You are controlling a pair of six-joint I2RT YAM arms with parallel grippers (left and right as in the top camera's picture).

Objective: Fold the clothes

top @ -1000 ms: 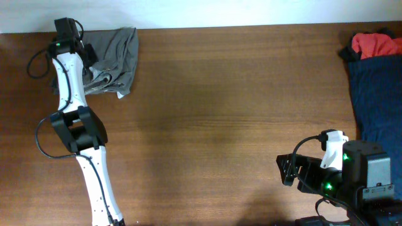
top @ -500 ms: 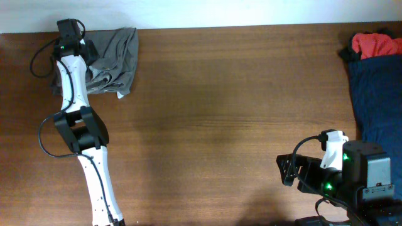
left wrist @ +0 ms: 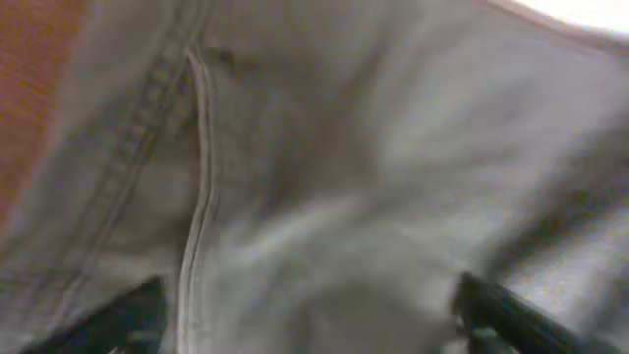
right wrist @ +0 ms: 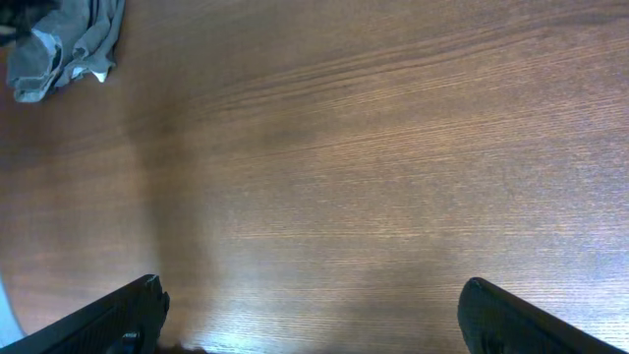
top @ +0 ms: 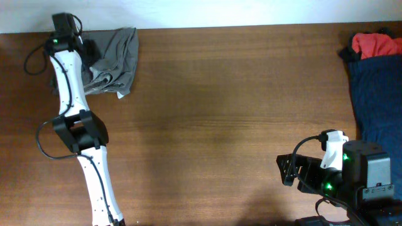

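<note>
The grey garment (top: 118,58) lies bunched at the table's far left corner. It also shows small in the right wrist view (right wrist: 61,41). My left gripper (top: 88,49) hovers right over its left part and stands open. In the left wrist view the fingers (left wrist: 133,315) stand wide apart above blurred grey cloth (left wrist: 295,177) with a stitched seam, nothing pinched between them. The navy garment (top: 379,100) and the red one (top: 375,44) lie at the far right edge. My right gripper (top: 287,169) rests open near the front right, over bare wood (right wrist: 313,287).
The brown wooden table (top: 232,107) stretches between the grey piece and the pile on the right. The table's back edge meets a white wall just behind the grey garment. My right arm's base (top: 331,225) sits at the front right corner.
My left gripper has gone from shut to open, letting go of the grey fabric, and its wrist has risen slightly. The right arm has not moved.
</note>
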